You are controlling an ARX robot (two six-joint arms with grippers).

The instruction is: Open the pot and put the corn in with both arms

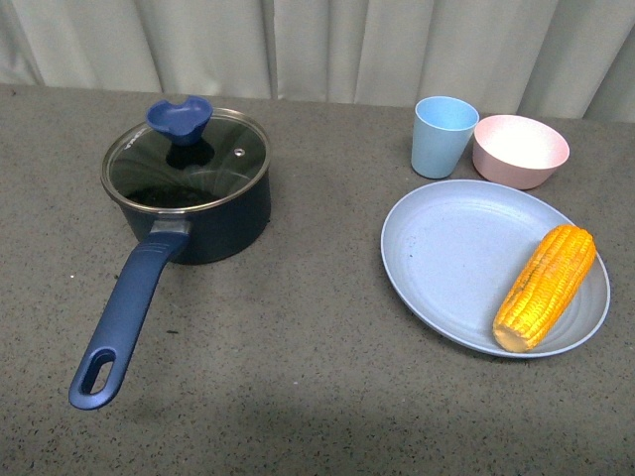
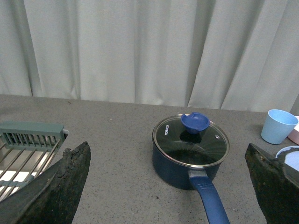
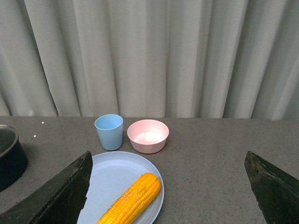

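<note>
1. One dark navy saucepan (image 1: 230, 223).
2. One glass lid (image 1: 213, 169), with one blue knob (image 1: 180, 119).
3. One cob of corn (image 1: 546, 288).
4. One pale blue plate (image 1: 446, 248).
5. One pale blue cup (image 1: 444, 137).
6. One pink bowl (image 1: 520, 151).
7. One grey-green wire rack (image 2: 28, 140), seen only in the left wrist view.

The pot (image 1: 213, 226) was dark navy, its glass lid (image 1: 226, 164) topped by a blue knob (image 1: 180, 117). The corn (image 1: 546, 287) was yellow-orange with rowed kernels, the plate (image 1: 437, 248) pale blue, the cup (image 1: 444, 137) light blue, the bowl (image 1: 520, 151) pink, and the table (image 1: 298, 347) speckled grey.
</note>
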